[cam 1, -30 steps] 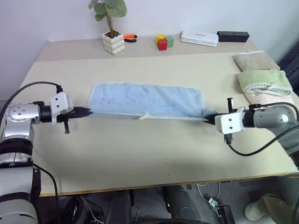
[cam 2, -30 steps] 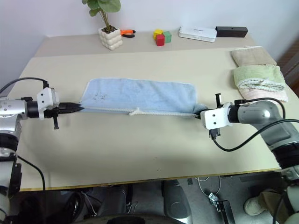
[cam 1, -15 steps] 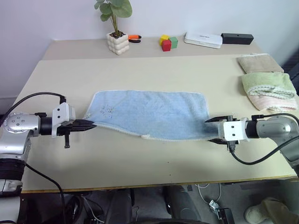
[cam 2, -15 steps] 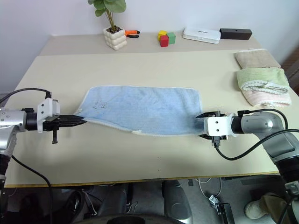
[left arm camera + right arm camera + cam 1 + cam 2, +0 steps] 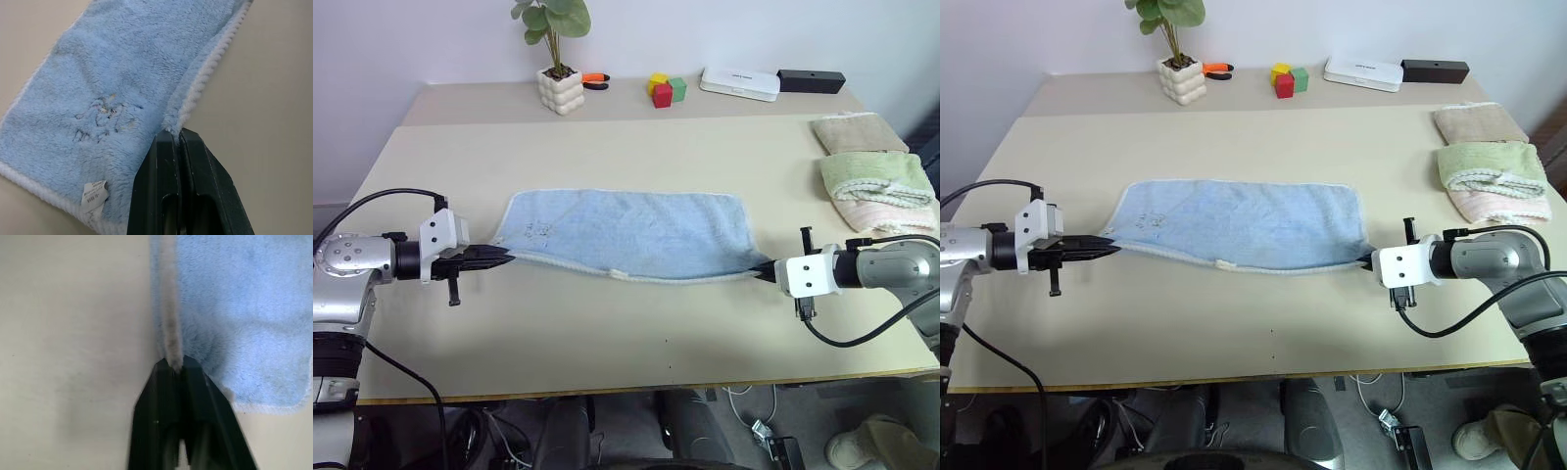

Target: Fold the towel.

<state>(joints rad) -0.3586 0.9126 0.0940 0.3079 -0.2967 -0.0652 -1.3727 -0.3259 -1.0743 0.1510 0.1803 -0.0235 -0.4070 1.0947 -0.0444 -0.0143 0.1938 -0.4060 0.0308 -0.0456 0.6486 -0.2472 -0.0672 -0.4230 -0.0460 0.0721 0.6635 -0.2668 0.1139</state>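
You see the towel (image 5: 631, 233) spread lengthwise across the middle of the counter (image 5: 626, 333), strung between your two tools. The left tool (image 5: 501, 259) sits at the towel's 9 o'clock end, its fingers pressed together on the near left corner, just beside the white trim and the small dark embroidered mark (image 5: 103, 116). The right tool (image 5: 766, 269) sits at the 3 o'clock end, likewise pinching the near right corner. The near edge hangs slightly slack between both grips. The rest of the cloth lies flat toward 12 o'clock from that edge.
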